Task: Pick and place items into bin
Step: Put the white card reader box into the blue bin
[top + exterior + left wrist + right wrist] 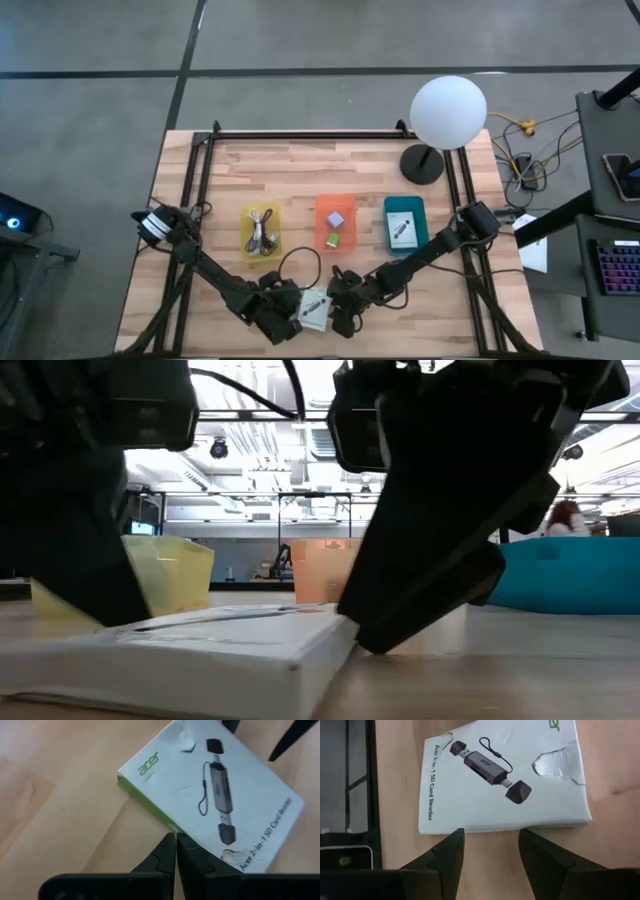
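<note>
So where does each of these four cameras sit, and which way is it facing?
High view: overhead, straight down on the wooden table, both dark arms showing.
Low view: table height, looking level past dark arm parts toward the bins.
Left wrist view: on the left arm, over its shut left gripper.
Right wrist view: on the right arm, past its parted right gripper.
All four share the flat white printed packet.

white packet (210, 795) printed "acer", "2-in-1 SD Card Reader"

Three bins (261, 231) (yellow, orange, teal), two packets (315, 308), two cubes (337, 219), one lamp (447, 112).
</note>
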